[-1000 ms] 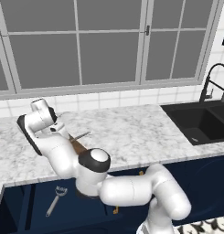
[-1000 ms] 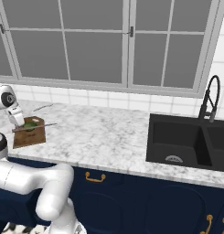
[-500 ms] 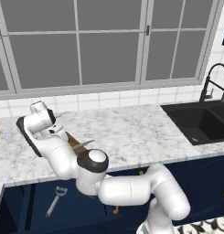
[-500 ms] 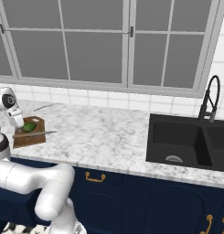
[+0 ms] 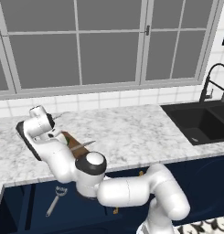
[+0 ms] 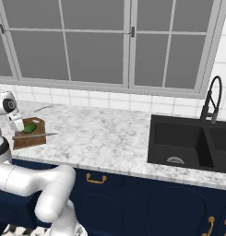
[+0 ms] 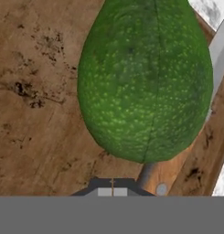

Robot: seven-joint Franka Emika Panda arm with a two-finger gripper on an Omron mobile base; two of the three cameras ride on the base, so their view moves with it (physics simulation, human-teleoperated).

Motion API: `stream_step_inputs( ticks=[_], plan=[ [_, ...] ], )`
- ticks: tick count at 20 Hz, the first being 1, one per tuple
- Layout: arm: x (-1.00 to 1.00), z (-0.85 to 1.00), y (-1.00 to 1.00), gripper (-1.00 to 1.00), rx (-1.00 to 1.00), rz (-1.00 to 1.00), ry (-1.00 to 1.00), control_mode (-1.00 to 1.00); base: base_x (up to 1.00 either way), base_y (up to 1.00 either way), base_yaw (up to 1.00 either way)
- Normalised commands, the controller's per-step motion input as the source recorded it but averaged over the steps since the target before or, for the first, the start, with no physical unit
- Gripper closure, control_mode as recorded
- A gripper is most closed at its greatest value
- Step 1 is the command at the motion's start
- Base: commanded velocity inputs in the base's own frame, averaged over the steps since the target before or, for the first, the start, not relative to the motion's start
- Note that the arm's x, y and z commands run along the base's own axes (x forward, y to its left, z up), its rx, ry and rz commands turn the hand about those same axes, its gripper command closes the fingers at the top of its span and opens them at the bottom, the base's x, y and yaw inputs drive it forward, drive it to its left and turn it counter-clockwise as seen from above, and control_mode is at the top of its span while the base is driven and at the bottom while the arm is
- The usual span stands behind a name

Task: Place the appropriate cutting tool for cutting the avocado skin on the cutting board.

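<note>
Lying across the cutting board (image 6: 30, 137) with its narrow silver blade jutting past the board's right edge, the knife (image 6: 38, 135) now rests flat, where a second ago it hung tilted above the board. In the hand view its light brown wooden handle (image 7: 175, 171) with a metal rivet peeks out from under the avocado (image 7: 145, 77), and the grey blade runs up the right edge. The avocado, dark green and pebbled, sits on the brown wood just beside the knife; whether the two touch is hard to tell. In the left base view the knife blade (image 5: 83, 145) shows past the arm, pointing right over the marble counter (image 5: 131, 132). The gripper (image 6: 16, 122) hangs low over the board's left end, and its jaws have come together with nothing between them, having been partly apart a second ago. A thin grey utensil (image 6: 42, 108) lies on the counter behind the board, well apart from it. A metal peeler (image 5: 55, 202) shows low against the dark blue cabinets (image 6: 133, 203). The black sink (image 6: 190, 147) and its faucet (image 6: 211, 99) sit far to the right.
</note>
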Motion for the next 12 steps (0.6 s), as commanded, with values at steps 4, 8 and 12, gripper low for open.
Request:
stream_step_inputs(
  ticks=[4,8,12],
  plan=[
    [0.00,0.10,0.00,1.00,0.00,0.01,0.02,-1.00,0.00,0.00,0.00],
    [-0.05,0.56,0.00,1.00,0.00,0.07,0.02,-1.00,0.00,0.00,0.00],
    [-0.10,0.87,0.00,1.00,-0.05,0.10,0.00,-1.00,0.00,0.00,0.00]
  ],
)
